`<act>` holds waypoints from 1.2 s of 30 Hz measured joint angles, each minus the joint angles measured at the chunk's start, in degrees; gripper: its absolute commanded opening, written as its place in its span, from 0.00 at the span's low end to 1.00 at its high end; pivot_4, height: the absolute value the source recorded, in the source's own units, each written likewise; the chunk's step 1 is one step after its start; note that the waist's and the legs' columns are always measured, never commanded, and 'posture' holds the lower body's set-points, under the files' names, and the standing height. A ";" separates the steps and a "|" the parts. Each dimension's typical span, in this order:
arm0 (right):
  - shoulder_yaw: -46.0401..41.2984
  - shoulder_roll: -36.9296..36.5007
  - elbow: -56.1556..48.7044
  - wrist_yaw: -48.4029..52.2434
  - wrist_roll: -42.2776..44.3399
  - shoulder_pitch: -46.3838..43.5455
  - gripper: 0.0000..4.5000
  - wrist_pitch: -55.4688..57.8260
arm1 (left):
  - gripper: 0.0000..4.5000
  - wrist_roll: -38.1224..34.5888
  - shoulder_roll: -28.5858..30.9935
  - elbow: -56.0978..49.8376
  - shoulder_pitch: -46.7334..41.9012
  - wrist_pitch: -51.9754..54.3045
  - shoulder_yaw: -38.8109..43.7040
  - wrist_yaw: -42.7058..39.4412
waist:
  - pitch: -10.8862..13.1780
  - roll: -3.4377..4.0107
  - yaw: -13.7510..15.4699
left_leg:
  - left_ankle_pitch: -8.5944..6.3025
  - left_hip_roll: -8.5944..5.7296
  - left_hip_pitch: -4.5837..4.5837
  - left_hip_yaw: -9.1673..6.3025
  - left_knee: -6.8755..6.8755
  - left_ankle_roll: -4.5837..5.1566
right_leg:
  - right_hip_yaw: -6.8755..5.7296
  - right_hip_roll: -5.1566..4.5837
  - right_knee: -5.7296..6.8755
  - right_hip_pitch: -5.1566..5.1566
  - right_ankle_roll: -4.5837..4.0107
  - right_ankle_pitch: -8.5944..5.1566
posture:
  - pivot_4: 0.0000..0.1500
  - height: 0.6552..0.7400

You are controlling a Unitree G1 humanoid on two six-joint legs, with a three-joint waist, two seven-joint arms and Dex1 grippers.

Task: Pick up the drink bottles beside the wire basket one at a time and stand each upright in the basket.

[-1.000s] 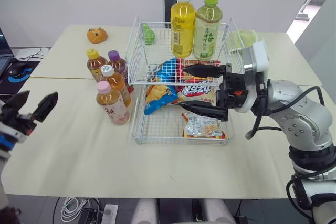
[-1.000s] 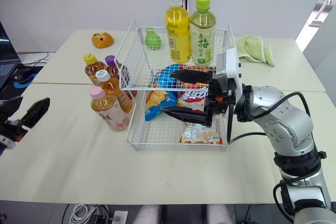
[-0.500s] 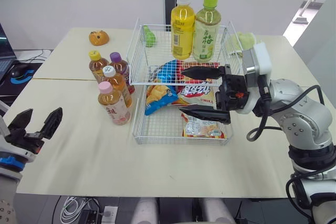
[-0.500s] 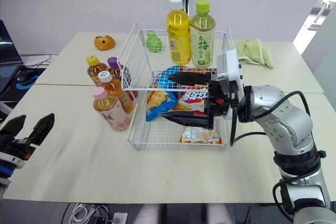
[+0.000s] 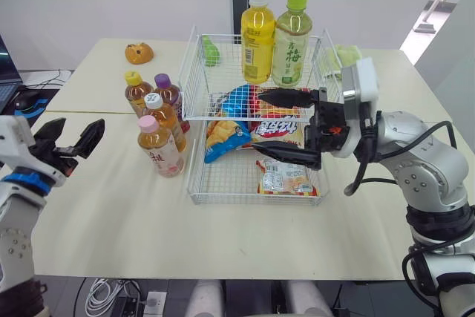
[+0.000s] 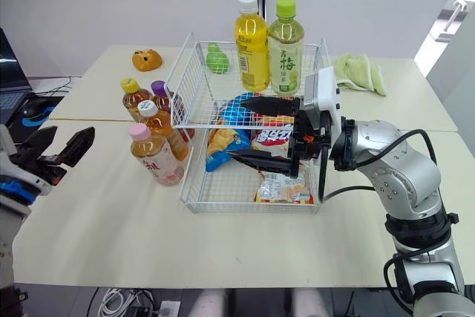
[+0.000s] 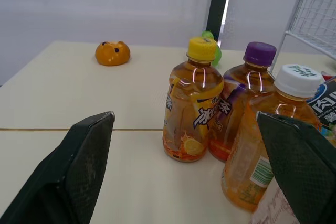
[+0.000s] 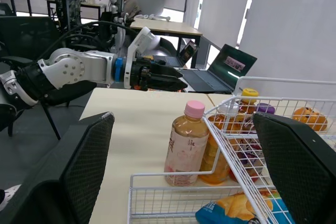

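Observation:
Four small tea bottles stand close together on the table left of the wire basket (image 5: 252, 200): a yellow-capped one (image 5: 134, 88), a purple-capped one (image 5: 166, 93), a white-capped one (image 5: 159, 113) and a pink-capped one (image 5: 157, 146). A tall yellow bottle (image 5: 257, 35) and a green-capped bottle (image 5: 291, 38) stand upright at the basket's back. My left gripper (image 5: 74, 130) is open, low over the table, left of the bottles and pointing at them. My right gripper (image 5: 260, 120) hangs open over the basket's middle, empty.
Snack bags (image 5: 278, 128) lie on the basket floor. An orange bun-shaped toy (image 5: 138, 53) sits at the back left, a green cloth (image 5: 347, 55) at the back right, a small green object (image 5: 211, 50) behind the basket. A mouse on a pad (image 5: 22, 98) lies far left.
My left gripper has risen and moved right, closer to the four bottles, still open. The right gripper has barely moved over the basket.

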 measured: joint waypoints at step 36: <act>-2.23 -1.61 -5.77 -8.93 -1.63 1.19 1.00 2.72 | 1.00 16.80 0.00 49.03 -36.17 -24.10 -18.03 -8.66 | 0.00 0.00 -0.17 | 0.00 0.00 -0.15 0.27 -0.81 -0.01 | -0.03 -0.06 -0.83 -0.18 0.04 0.01 | 1.00 1.00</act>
